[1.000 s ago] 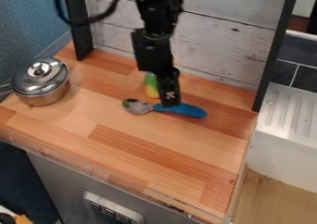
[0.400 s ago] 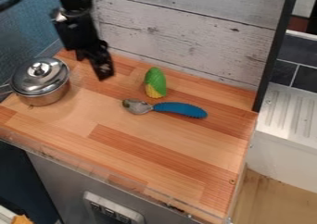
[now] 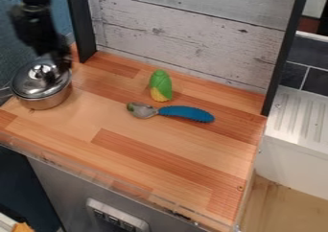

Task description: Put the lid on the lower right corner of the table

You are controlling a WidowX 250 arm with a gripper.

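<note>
Camera view: wooden tabletop (image 3: 147, 142) adjoins plank panel (image 3: 192, 29), far side; white drainboard (image 3: 301, 121), right. Gripper (image 3: 63, 64) hangs by lid (image 3: 32, 86), left; jaw state cannot be determined.

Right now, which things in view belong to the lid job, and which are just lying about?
For the job:
- lid
- pot under it
- gripper
- table, lower right corner

Lying about:
- blue-handled spoon
- green-and-yellow toy

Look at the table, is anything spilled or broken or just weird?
Nothing looks spilled or broken. One slightly odd thing: the spoon has a dark greenish patch near the tip of its bowl; I can't tell whether it's dirt or a reflection. The lid sits normally on the pot.
</note>
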